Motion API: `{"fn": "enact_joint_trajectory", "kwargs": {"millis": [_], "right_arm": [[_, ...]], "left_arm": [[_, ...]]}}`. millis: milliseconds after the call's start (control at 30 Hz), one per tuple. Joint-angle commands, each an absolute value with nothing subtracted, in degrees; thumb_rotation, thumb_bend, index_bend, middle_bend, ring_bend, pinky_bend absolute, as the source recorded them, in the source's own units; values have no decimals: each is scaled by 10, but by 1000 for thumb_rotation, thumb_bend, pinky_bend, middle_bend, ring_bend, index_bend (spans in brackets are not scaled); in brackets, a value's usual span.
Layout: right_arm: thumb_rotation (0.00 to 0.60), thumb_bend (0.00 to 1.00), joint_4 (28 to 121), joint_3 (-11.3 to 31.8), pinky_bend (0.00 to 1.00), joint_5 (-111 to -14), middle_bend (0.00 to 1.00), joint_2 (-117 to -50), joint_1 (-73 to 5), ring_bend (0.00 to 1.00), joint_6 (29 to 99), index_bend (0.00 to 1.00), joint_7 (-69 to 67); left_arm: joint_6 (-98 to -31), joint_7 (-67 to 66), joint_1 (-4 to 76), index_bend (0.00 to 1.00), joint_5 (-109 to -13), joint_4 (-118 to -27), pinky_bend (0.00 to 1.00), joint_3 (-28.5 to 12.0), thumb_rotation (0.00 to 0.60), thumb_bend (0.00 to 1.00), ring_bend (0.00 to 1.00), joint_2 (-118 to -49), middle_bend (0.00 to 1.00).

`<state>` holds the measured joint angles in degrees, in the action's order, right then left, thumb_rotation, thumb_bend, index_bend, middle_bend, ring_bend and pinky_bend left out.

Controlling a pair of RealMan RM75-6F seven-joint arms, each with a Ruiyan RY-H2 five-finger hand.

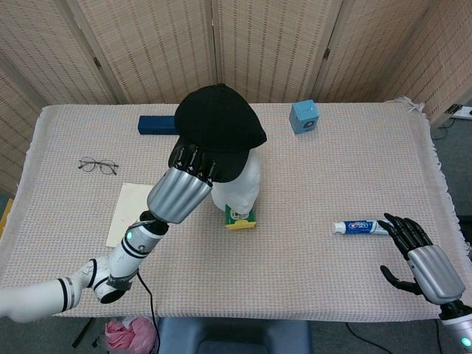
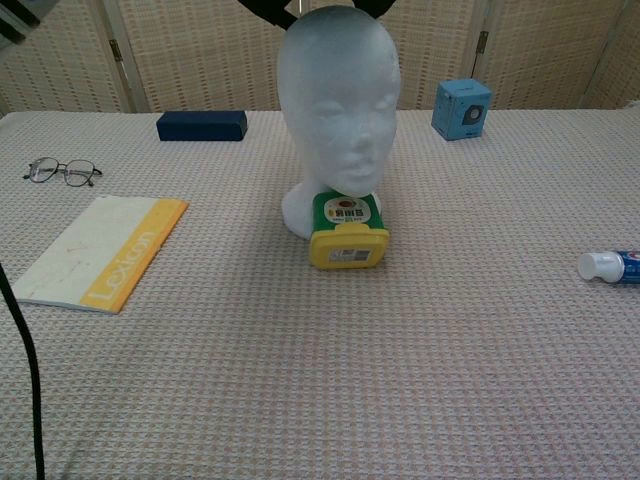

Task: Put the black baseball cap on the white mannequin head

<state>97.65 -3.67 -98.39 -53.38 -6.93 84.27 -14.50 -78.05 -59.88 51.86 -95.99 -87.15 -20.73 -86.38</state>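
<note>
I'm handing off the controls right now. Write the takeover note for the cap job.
Left hand grips the black baseball cap by its brim, holding it over the crown of the white mannequin head.
Right hand is open, raised over the table's near right, next to the toothpaste tube.
Done: cap lifted and brought over the head.
Left: lower it, seat it, let go.

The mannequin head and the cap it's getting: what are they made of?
The white mannequin head looks like foam, likely polystyrene: matte, faintly grainy white surface. The black baseball cap, held by the left hand, looks like soft matte woven fabric, no shine; the exact fibre can't be told.
</note>
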Motion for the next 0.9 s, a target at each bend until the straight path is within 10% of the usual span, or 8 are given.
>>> {"fn": "enact_joint_trajectory", "kwargs": {"millis": [33, 900], "right_arm": [[600, 296, 969, -39, 0, -993, 0, -526, -65, 0, 856, 0, -166], [600, 299, 948, -46, 0, -1025, 0, -514, -38, 0, 918, 0, -207]], "left_arm": [[-770, -621, 527, 621, -955, -881, 599, -201, 600, 384, 475, -883, 706], [-779, -625, 508, 624, -948, -828, 598, -148, 600, 384, 478, -984, 705]]}}
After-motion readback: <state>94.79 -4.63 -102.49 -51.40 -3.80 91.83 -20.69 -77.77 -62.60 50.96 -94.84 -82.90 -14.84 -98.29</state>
